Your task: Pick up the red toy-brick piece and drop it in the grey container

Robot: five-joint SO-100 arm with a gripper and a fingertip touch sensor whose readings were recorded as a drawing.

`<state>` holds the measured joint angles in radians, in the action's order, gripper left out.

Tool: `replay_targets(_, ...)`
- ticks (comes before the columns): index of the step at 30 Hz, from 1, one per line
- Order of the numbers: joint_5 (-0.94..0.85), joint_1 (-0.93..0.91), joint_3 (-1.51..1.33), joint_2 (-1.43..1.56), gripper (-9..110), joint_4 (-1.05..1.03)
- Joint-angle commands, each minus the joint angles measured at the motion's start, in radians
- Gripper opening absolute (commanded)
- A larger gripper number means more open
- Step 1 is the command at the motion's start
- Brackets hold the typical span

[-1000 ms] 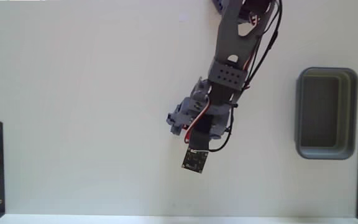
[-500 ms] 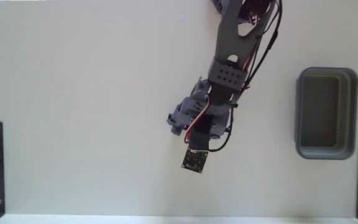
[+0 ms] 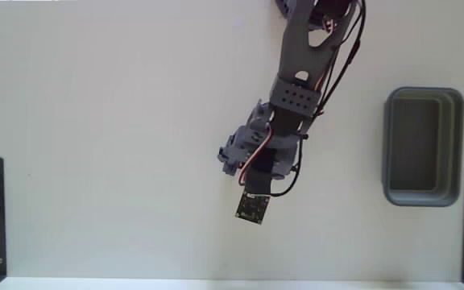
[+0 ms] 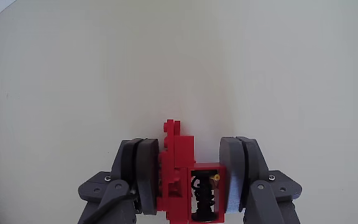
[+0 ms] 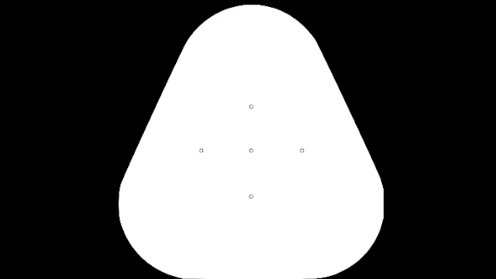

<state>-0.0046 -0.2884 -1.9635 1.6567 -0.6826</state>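
Red plastic toy-brick piece [image 4: 182, 177], stepped in outline with studs at its top, sits clamped between the two dark grey fingers [image 4: 143, 177] of the hand [image 4: 188, 180] in the wrist view; the hand is closed on it over the plain white surface [image 4: 179, 68]. In the fixed view the brick is hidden beneath the grey arm [image 3: 296, 89]. Dark grey rectangular plastic container [image 3: 457, 145] with rounded corners lies well apart, near the right edge.
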Motion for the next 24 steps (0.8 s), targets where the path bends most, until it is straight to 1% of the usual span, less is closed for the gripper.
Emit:
replay_targets(1,0.005,-0.011,-0.007,0.032,57,0.014)
replay_targets(15,0.005,-0.011,-0.007,0.032,53,0.014)
replay_targets(24,0.005,-0.011,-0.007,0.032,52,0.014)
